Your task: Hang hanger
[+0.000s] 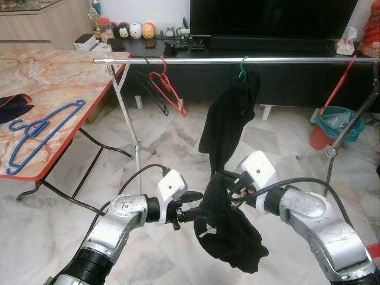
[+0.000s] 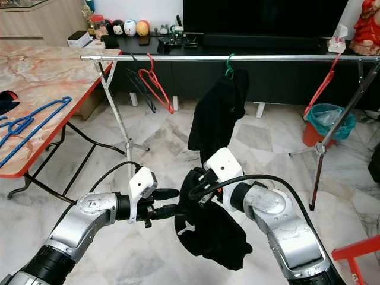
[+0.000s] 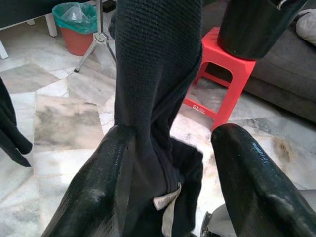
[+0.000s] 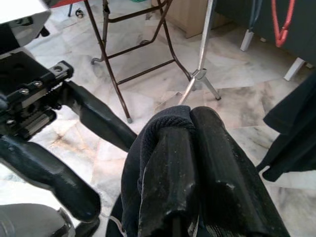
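Observation:
My right gripper (image 4: 190, 114) is shut on a bunched black garment (image 1: 228, 234) that hangs low in front of me. At its left edge my left gripper (image 1: 190, 206) is open, with a fold of the cloth (image 3: 153, 98) between its two fingers (image 3: 94, 192). A silver clothes rail (image 1: 237, 60) crosses ahead. From it hang another black garment (image 1: 228, 119) on a green hanger (image 1: 242, 68), a red hanger (image 1: 169, 89) beside a black one (image 1: 148, 89), and a further red hanger (image 1: 338, 83) at the right end. A blue hanger lies on the table.
A marble-top folding table (image 1: 59, 77) with a red edge stands at left, its legs reaching toward the rail's stand (image 1: 135, 148). A red bin with a green liner (image 1: 335, 126) sits at right. A red stool (image 2: 356, 255) is close by my right side. A dark TV cabinet (image 1: 267, 41) runs behind.

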### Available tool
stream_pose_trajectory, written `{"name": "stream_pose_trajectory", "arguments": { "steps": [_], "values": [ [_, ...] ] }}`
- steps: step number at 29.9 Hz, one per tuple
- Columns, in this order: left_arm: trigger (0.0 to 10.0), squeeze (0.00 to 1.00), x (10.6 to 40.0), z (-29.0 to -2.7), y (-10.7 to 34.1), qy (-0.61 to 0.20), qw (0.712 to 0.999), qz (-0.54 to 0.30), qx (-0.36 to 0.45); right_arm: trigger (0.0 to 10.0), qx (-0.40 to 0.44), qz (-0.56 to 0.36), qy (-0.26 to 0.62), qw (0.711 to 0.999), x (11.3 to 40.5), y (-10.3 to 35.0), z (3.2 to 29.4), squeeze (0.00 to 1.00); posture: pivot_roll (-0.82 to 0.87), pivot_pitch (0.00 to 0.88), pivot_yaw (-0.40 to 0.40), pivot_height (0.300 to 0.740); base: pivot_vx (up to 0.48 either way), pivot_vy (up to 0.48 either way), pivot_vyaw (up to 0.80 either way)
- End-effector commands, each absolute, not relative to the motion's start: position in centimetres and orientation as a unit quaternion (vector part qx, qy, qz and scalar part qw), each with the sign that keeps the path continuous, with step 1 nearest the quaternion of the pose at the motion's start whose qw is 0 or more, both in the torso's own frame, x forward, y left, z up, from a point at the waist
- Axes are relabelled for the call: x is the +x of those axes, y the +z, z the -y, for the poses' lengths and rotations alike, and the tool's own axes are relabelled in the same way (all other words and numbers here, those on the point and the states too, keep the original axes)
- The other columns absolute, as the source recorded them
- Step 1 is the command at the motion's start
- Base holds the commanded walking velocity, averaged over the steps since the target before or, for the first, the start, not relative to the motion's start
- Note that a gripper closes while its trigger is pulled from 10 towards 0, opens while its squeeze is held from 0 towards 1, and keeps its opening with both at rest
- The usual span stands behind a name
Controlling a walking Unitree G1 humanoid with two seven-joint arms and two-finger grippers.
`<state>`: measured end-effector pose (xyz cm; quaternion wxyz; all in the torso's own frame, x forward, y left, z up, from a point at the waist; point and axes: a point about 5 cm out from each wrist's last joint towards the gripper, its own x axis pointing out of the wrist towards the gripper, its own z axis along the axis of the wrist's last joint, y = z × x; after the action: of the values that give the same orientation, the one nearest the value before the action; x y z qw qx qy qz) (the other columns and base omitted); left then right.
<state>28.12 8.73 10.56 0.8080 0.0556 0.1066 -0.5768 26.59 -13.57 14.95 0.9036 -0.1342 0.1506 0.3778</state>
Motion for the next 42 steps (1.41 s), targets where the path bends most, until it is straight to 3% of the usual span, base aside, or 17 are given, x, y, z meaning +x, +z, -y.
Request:
{"name": "stream_pose_trajectory", "arguments": {
  "steps": [1, 7, 8, 9, 19, 26, 42],
  "values": [
    [10.0, 1.0, 28.2, -8.6, 10.7, -0.579, 0.805, -0.107, 0.064, 0.0, -0.138, -0.116, 0.399, 0.899, 26.4, 16.4, 12.6, 0.0, -0.03, 0.014, 0.004, 0.74, 0.0, 0.0, 0.0],
    [10.0, 1.0, 28.8, -8.4, 10.2, -0.554, 0.821, -0.106, 0.088, 0.0, -0.137, -0.111, 0.402, 0.898, 26.3, 16.6, 12.5, 0.0, -0.03, 0.017, 0.006, 0.74, 0.0, 0.0, 0.0],
    [10.0, 0.7, 28.8, -8.4, 10.1, -0.55, 0.823, -0.107, 0.095, 0.0, -0.137, -0.11, 0.403, 0.898, 26.3, 16.7, 12.5, 0.0, -0.03, 0.018, 0.006, 0.74, 0.0, 0.0, 0.0],
    [10.0, 0.0, 29.0, -8.6, 9.8, -0.536, 0.831, -0.11, 0.1, 0.0, -0.137, -0.109, 0.404, 0.898, 26.3, 16.7, 12.5, 0.0, -0.03, 0.018, 0.006, 0.74, 0.0, 0.0, 0.0],
    [10.0, 0.0, 28.9, -9.7, 9.2, -0.532, 0.828, -0.131, 0.118, 0.0, -0.139, -0.109, 0.399, 0.9, 26.3, 16.9, 12.8, 0.0, -0.03, 0.024, 0.006, 0.74, 0.0, 0.0, 0.0],
    [10.0, 0.0, 28.2, -10.8, 7.3, -0.544, 0.804, -0.181, 0.153, 0.0, -0.138, -0.105, 0.398, 0.901, 26.5, 17.1, 12.7, 0.0, -0.03, 0.028, 0.006, 0.74, 0.0, 0.0, 0.0],
    [10.0, 0.0, 29.1, -10.1, 8.4, -0.528, 0.83, -0.143, 0.109, 0.0, -0.135, -0.099, 0.406, 0.898, 26.3, 17.4, 12.2, 0.0, -0.03, 0.026, 0.007, 0.74, 0.0, 0.0, 0.0]
  ]
}}
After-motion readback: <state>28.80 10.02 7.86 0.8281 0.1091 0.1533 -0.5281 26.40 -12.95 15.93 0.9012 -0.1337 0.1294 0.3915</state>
